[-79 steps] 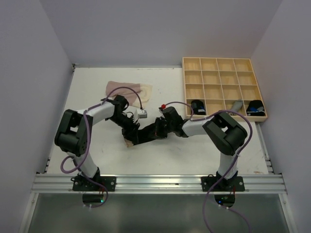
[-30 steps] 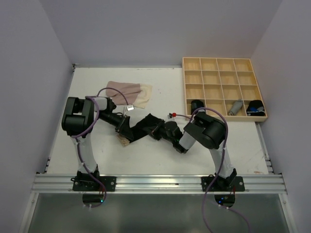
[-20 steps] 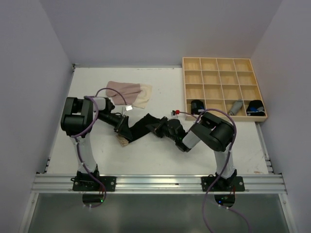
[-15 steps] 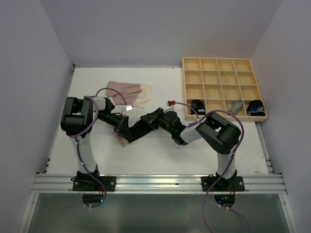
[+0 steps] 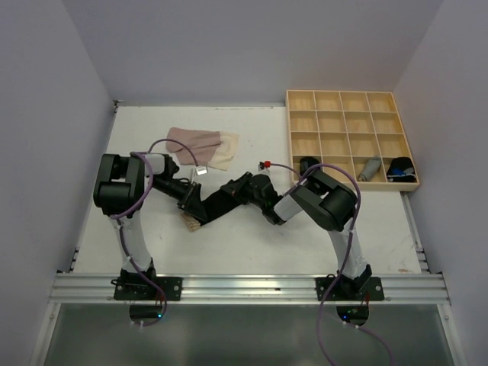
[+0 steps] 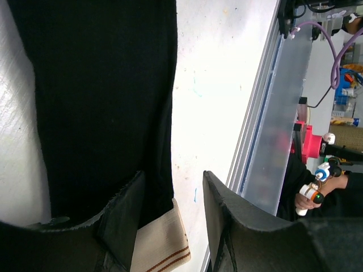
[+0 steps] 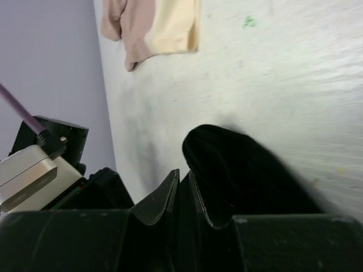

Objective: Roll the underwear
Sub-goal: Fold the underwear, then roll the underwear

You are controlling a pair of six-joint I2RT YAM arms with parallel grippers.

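Observation:
A black underwear (image 5: 217, 202) lies stretched on the white table between my two grippers. Its beige waistband (image 6: 164, 241) with brown stripes shows at the left gripper (image 5: 192, 207). In the left wrist view that gripper (image 6: 172, 174) stands open, one finger on the black cloth (image 6: 96, 85) and the other over bare table. My right gripper (image 5: 245, 185) is at the cloth's other end. Its jaws (image 7: 184, 177) stand a narrow dark slit apart. A raised fold of black cloth (image 7: 238, 164) bulges against one finger; whether cloth sits in the slit is hidden.
A pile of pale beige-pink underwear (image 5: 202, 145) lies behind the grippers and shows in the right wrist view (image 7: 153, 28). The wooden compartment tray (image 5: 352, 93) at the back right holds rolled garments in its front row (image 5: 310, 168) (image 5: 370, 168). A metal rail runs along the near edge.
The right gripper has swung up and left toward the left gripper, bringing the black cloth's end with it, and its jaws have parted slightly. The left arm has moved a little over the last second.

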